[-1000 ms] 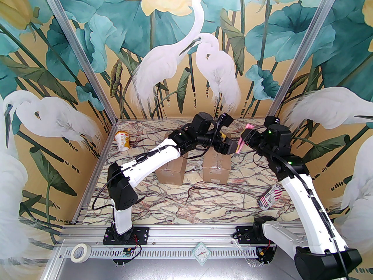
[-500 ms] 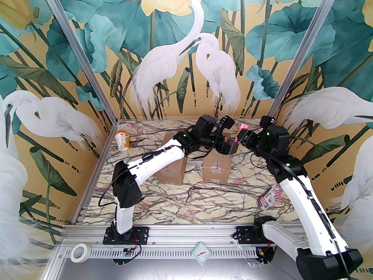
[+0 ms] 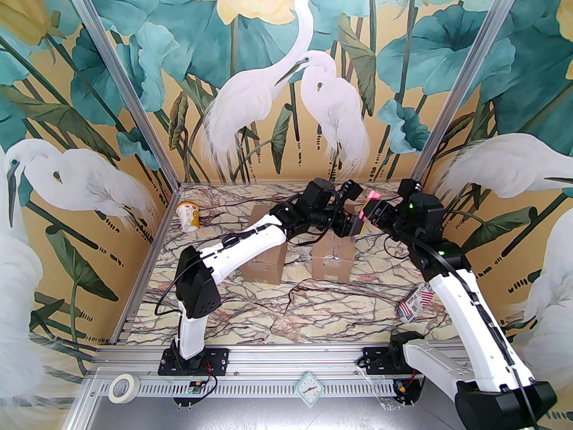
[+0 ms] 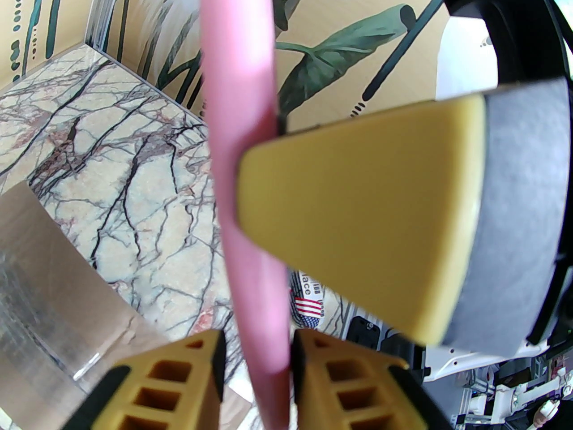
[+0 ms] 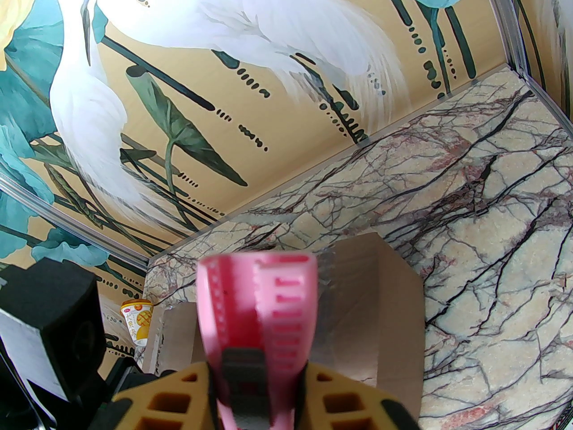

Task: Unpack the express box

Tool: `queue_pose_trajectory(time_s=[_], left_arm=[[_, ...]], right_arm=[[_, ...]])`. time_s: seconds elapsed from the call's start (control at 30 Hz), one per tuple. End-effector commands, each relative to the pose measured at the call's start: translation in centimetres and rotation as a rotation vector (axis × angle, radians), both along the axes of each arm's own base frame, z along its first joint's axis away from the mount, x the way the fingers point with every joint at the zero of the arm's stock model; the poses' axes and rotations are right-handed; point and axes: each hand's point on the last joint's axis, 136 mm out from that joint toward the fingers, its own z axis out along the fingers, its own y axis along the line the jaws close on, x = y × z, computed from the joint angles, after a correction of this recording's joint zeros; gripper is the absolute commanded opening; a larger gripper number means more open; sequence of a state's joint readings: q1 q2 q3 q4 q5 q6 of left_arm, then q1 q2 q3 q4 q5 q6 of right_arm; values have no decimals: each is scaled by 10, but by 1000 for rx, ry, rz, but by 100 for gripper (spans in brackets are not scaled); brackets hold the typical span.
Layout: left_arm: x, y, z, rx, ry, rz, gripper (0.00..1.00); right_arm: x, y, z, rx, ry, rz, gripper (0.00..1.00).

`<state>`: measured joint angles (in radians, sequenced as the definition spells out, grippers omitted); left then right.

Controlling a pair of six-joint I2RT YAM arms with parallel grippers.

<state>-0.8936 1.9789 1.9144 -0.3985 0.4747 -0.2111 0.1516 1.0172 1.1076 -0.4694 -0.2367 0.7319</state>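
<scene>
Top external view, L to R: a yellow-and-white paper cup (image 3: pixel 188 216) stands at the far L corner of the marble-patterned table (image 3: pixel 313 311). Mid-table, two taped brown cardboard boxes sit side by side, slightly apart: L box (image 3: pixel 264 260) and R box (image 3: pixel 332 260). The white-and-black L arm (image 3: pixel 241 244) stretches over the L box and the R arm (image 3: pixel 456 285) leans in from the R; their tips meet above the R box's far end, at a flat pink plastic cutter (image 3: pixel 373 194). A flag-printed pouch (image 3: pixel 415 303) lies near the R arm. Left wrist view: the L gripper (image 4: pixel 257 352) has its yellow fingers (image 4: pixel 349 374) either side of the cutter's lower end, v. close; can't tell whether they pinch it. The R gripper (image 4: pixel 235 177) shows one broad yellow finger (image 4: pixel 358 231) pressed flat on the cutter's side. Right wrist view: the R gripper is clamped on the cutter, which sticks out past its fingertips, R box beyond.
</scene>
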Motion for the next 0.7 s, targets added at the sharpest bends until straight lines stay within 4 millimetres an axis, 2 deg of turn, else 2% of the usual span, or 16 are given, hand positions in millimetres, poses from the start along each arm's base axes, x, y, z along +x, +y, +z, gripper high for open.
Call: queue_pose_trajectory(time_s=[0.0,0.1,0.23,0.3,0.47,0.67], left_arm=[[-4,-7,7,-30,-22,-43,23],[-9,-6,12,-42,-27,-71,18],[-17,-3,26,-71,-47,-121,16],[-18,2,34,-91,-49,-144,15],[-17,18,52,-150,-25,-216,13],[-32,31,65,-181,8,-317,12]], right_arm=[[0,7,11,31,-33,25,31],[-2,10,12,13,-49,57,38],[-9,21,21,-62,-132,167,64],[-13,24,26,-99,-175,211,70],[-24,32,39,-106,-270,336,71],[-38,35,51,-53,-387,481,71]])
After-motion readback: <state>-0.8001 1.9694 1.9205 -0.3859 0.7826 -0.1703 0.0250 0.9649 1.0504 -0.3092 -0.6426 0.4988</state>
